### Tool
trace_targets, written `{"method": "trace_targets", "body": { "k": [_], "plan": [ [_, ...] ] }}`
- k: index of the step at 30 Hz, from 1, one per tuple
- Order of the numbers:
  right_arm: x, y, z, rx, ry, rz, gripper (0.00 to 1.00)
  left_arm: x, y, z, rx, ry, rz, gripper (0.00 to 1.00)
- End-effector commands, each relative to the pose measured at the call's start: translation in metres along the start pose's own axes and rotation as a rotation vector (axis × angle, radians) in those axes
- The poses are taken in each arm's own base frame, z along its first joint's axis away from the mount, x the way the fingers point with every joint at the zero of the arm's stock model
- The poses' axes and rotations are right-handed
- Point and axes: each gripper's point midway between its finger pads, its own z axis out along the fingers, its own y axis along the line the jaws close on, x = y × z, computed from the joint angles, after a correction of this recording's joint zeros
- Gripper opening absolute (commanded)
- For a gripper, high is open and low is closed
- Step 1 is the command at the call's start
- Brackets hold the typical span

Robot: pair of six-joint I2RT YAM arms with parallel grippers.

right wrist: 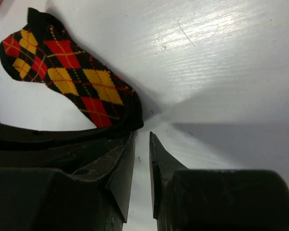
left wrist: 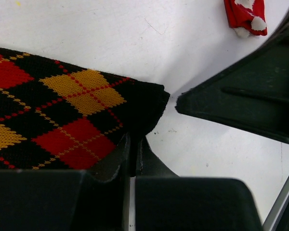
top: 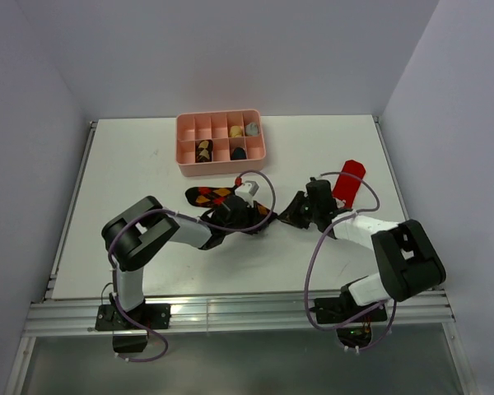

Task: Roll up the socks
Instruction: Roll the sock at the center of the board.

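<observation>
Left hand (left wrist: 133, 156), low at frame centre, is clamped on the black argyle sock (left wrist: 62, 120) edge. Right hand (right wrist: 142, 149) faces it, narrowly parted, empty. Sock lies flat on tabletop (left wrist: 86, 33).

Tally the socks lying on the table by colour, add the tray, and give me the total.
black argyle sock: 1
red sock with white trim: 1
pink tray: 1
Total: 3
Only one argyle sock can be made out. A second one hidden from view would not be counted.
</observation>
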Motion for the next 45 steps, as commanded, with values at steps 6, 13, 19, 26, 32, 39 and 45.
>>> {"method": "trace_targets", "body": {
  "k": [6, 13, 19, 26, 32, 39, 45],
  "plan": [
    [-0.023, 0.032, 0.014, -0.114, -0.039, -0.004, 0.24, 0.019, 0.011, -0.015, -0.011, 0.049, -0.056, 0.07],
    [-0.029, 0.046, 0.012, -0.148, -0.042, -0.020, 0.22, 0.021, 0.013, -0.018, 0.013, 0.040, -0.107, 0.07],
    [-0.024, 0.052, 0.017, -0.152, -0.015, -0.028, 0.22, 0.021, 0.016, -0.020, 0.019, 0.035, -0.135, 0.08],
    [-0.025, 0.027, 0.006, -0.011, -0.037, -0.026, 0.18, 0.019, 0.021, -0.022, -0.005, 0.021, -0.160, 0.08],
    [-0.014, 0.027, -0.001, -0.036, -0.016, -0.010, 0.20, 0.019, 0.029, -0.027, -0.049, -0.001, -0.212, 0.08],
    [-0.003, 0.045, 0.008, -0.077, 0.028, -0.033, 0.20, 0.021, 0.032, -0.031, -0.063, -0.015, -0.267, 0.10],
    [0.006, 0.058, 0.017, -0.104, 0.057, -0.037, 0.20, 0.021, 0.034, -0.032, -0.061, -0.021, -0.285, 0.10]
  ]
}}
